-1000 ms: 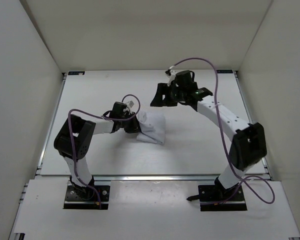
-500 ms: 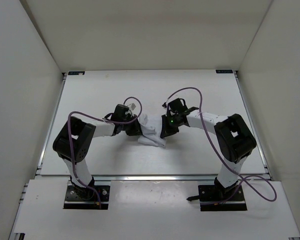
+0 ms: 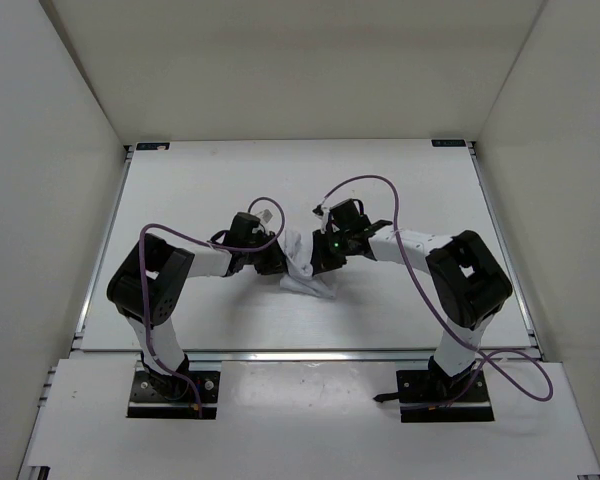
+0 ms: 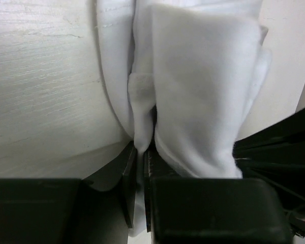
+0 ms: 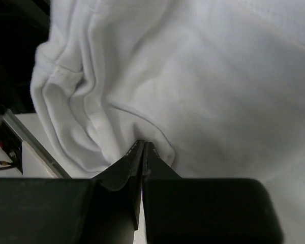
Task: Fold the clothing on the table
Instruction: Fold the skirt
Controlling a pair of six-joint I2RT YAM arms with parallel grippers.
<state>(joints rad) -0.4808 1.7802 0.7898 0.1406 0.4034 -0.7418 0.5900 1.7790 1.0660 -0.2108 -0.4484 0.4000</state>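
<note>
The clothing [image 3: 306, 272] is a small bunched white garment at the middle of the table [image 3: 410, 190]. My left gripper [image 3: 281, 262] reaches it from the left and is shut on a narrow fold of it. In the left wrist view that fold [image 4: 141, 101] runs down between the jaws of the left gripper [image 4: 141, 150]. My right gripper [image 3: 321, 260] comes in from the right. In the right wrist view the right gripper [image 5: 143, 145] is shut, its tips pinching a small pucker of the clothing [image 5: 203, 76]. The two grippers stand close, with the cloth between them.
Purple cables [image 3: 365, 182] loop above both wrists. Metal rails edge the table [image 3: 110, 240], and white walls enclose it on three sides. The right gripper's black body [image 4: 287, 137] shows at the right of the left wrist view.
The right arm swung down from the far side to the garment's right edge, and its gripper shut there. The garment is now bunched narrower. The left gripper kept its hold.
</note>
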